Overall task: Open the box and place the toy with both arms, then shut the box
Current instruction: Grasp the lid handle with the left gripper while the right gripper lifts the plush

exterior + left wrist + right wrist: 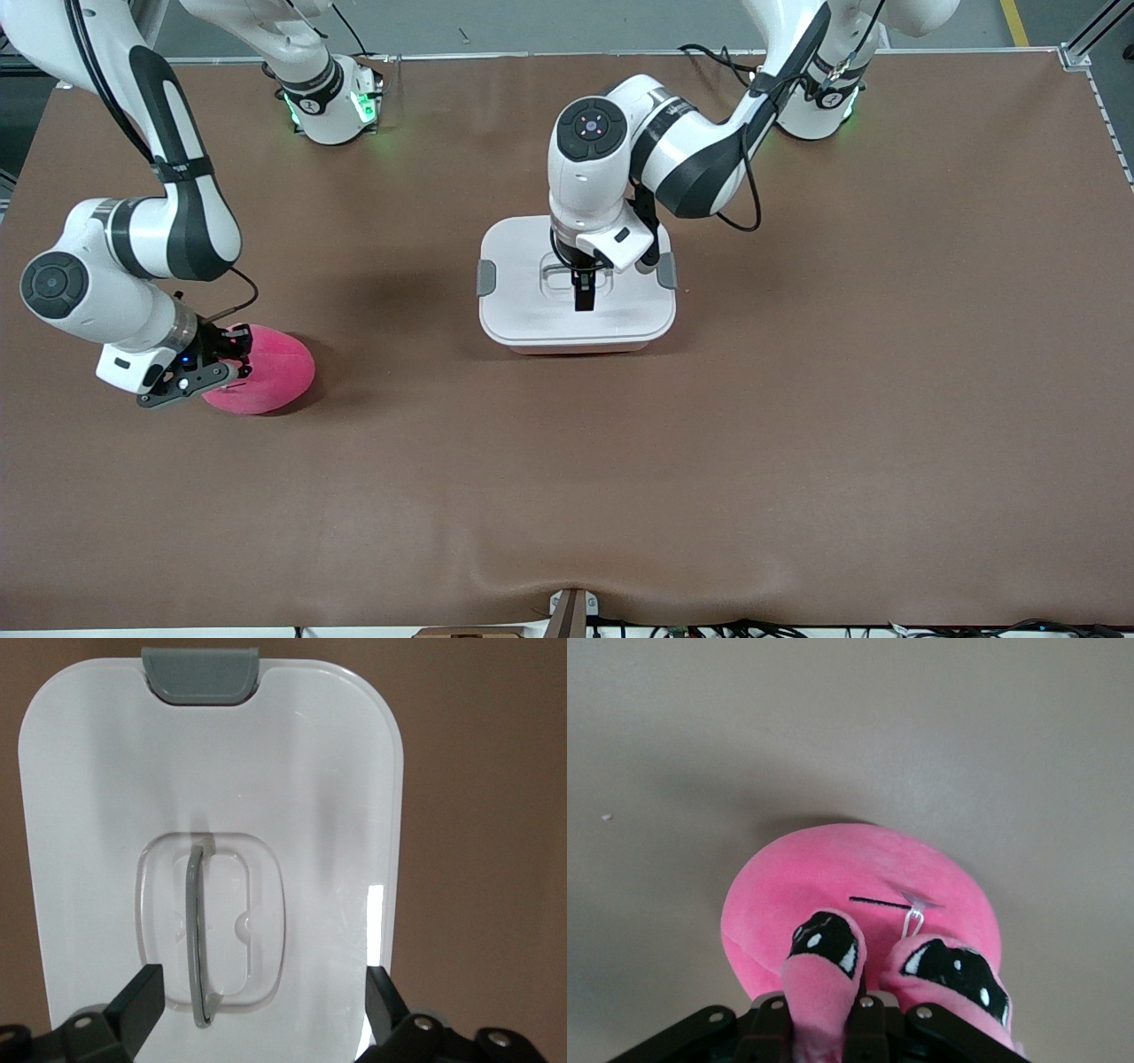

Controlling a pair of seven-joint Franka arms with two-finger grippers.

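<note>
Box: pink tub point(580, 346) with its white lid point(532, 310) on, standing at the middle of the table point(620, 487), out in front of the gap between the two arms' bases.
Lid: closed over the tub; one grey clip point(485, 277) sits on the edge toward the right arm's end of the table, the other point(666, 270) on the edge toward the left arm's end. In the left wrist view only one clip point(200, 675) shows.
Handle: thin grey bail point(198, 935) standing up in the recessed centre well point(257, 921) of the lid point(337, 797).
Left pincer: point(585, 297) straight over the lid's centre, pointing down; its two black fingers point(137, 1001) are spread wide (released, nothing between them), one to either side of the well.
Toy: bright pink plush point(266, 368) lying on the table toward the right arm's end, at about eight o'clock from the box as the front camera shows it, well apart from it and nearer to that camera.
Toy's face: black sleepy eyes point(824, 943) turned toward the right wrist camera; a small plastic tag loop point(912, 917) sits just above them on the plush point(833, 877).
Right pincer: point(232, 359) low at the toy's edge, clenched on a pink nub point(819, 992) of the plush.
</note>
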